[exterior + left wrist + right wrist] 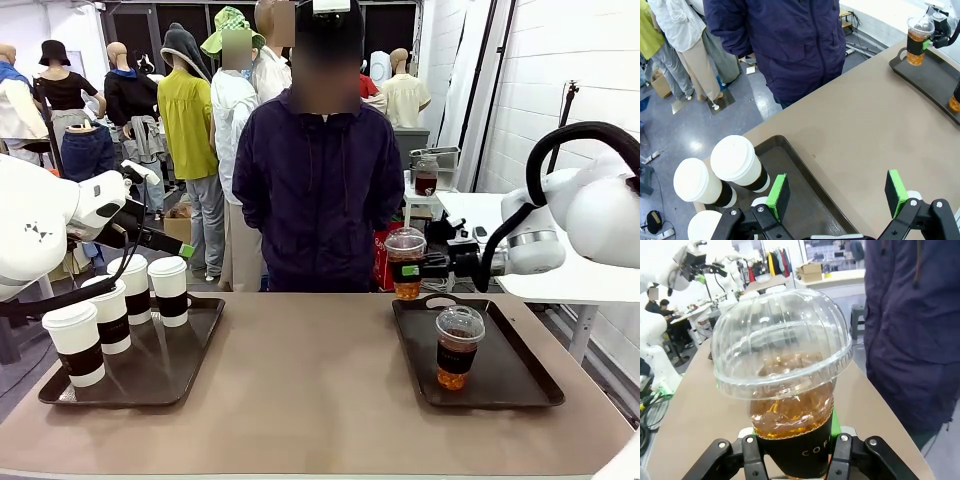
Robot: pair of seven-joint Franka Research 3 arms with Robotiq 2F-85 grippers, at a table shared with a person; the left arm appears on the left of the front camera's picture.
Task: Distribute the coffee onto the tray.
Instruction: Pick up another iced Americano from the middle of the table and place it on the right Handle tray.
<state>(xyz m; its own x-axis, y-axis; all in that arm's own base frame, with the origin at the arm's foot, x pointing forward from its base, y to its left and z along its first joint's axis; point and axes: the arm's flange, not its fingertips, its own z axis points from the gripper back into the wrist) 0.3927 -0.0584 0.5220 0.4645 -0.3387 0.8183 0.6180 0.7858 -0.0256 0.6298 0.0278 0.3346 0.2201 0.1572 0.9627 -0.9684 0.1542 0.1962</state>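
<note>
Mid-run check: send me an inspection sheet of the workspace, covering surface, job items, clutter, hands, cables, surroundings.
Surface: brown table, two dark trays, left tray and right tray.
Job's things: four lidded paper cups stand on the left tray; one dome-lidded cup stands on the right tray; a second dome-lidded cup is held at that tray's far edge.
Clutter: nothing seen.
Hands: left hand open above the left tray's edge; right hand shut on the second cup's sleeve.
Cables: black cable loops over the right arm.
Surroundings: person in a dark jacket at the far side.
</note>
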